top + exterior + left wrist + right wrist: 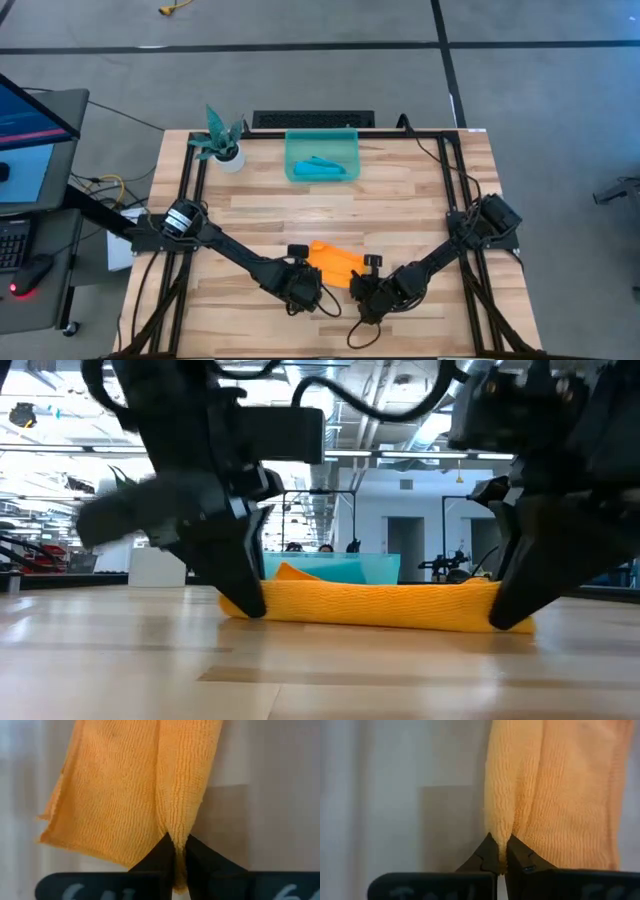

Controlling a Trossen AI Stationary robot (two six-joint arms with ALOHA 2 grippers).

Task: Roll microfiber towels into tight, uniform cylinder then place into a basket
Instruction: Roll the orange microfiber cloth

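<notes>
The orange-yellow microfiber towel (336, 262) lies folded into a long band (375, 605) on the wooden table, near its front edge. My left gripper (312, 276) is shut on the band's left end. My right gripper (358, 287) is shut on its right end. At the back of the table stands the translucent teal basket (296, 170). A rolled teal-blue towel (325, 166) lies on its floor. My left gripper pinches a raised fold of the towel's near edge (175, 832) at the left end, between its two fingers (159, 855). They slant steeply down from the near side. The band lies on the table beyond them. My right gripper pinches a raised fold of the towel's near edge (499, 831) at the right end, between its two fingers (520, 857). They slant steeply down from the near side. The rest of the band lies on the table.
A white pot with a teal plant (224, 143) stands at the back left, beside the basket. Bare wood lies between the towel and the basket. A black frame (186, 200) runs along the table's sides. A monitor and desk (30, 130) stand off the table's left.
</notes>
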